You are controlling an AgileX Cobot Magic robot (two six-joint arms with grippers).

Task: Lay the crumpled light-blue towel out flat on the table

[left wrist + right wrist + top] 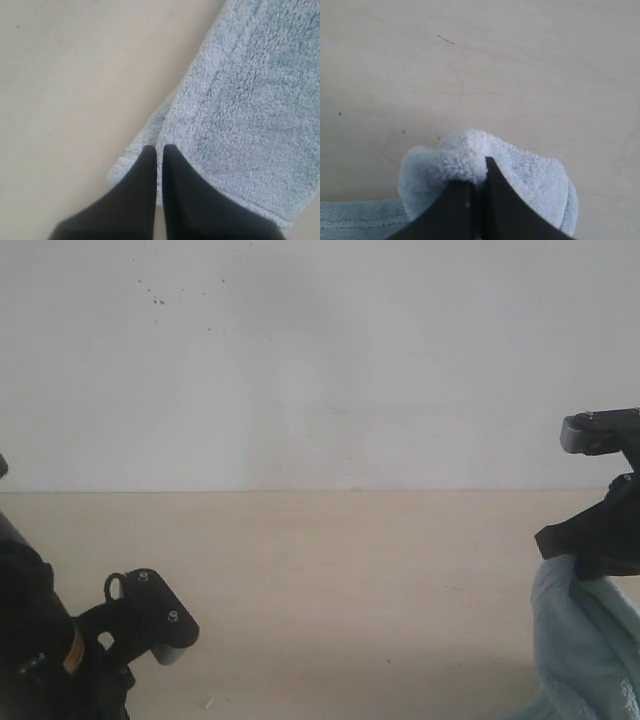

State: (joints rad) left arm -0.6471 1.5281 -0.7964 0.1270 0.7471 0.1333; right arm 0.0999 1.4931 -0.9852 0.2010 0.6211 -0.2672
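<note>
right claw (pixel 479 169) pinches towel (pixel 530 185) above the table (pixel 520 75).

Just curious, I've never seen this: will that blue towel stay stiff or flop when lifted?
Probably floppy: the towel droops in folds below the right gripper. Likely light, since one pinch holds it up. Its fluffy pile looks grippy, so slipping seems unlikely.

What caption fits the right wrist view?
Right gripper shut on a bunched fold of the light-blue towel, beige table behind.
</note>
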